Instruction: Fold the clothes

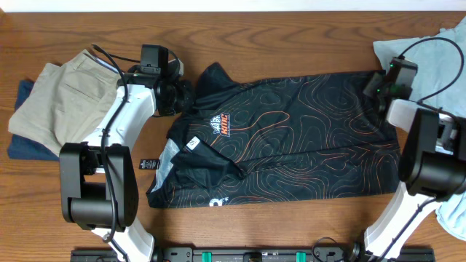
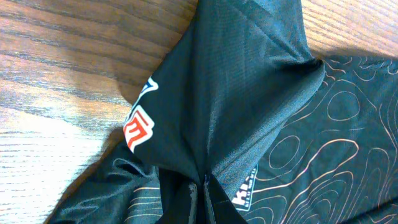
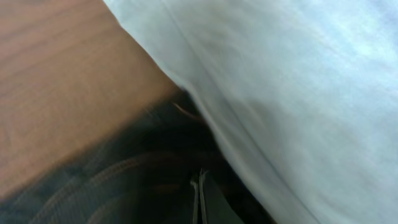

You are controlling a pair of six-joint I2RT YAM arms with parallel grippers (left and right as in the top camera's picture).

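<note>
Lying spread sideways across the middle of the brown wooden desk (image 1: 291,36) is a black short-sleeved sports jersey (image 1: 291,145) with thin orange and white contour lines and an orange chest logo. One lower corner is turned over, showing a pale lining. At its upper left edge the left arm's fingers (image 2: 191,202) are clenched on a bunched pinch of the black cloth. At its upper right corner the right arm's fingers (image 3: 194,199) are pressed together in dark patterned fabric, though blur hides how much they grip. Just beside them lies a crumpled light-blue shirt (image 1: 429,51). Well apart, at the far left, folded khaki trousers (image 1: 54,94) rest on a dark blue cloth (image 1: 22,145).
</note>
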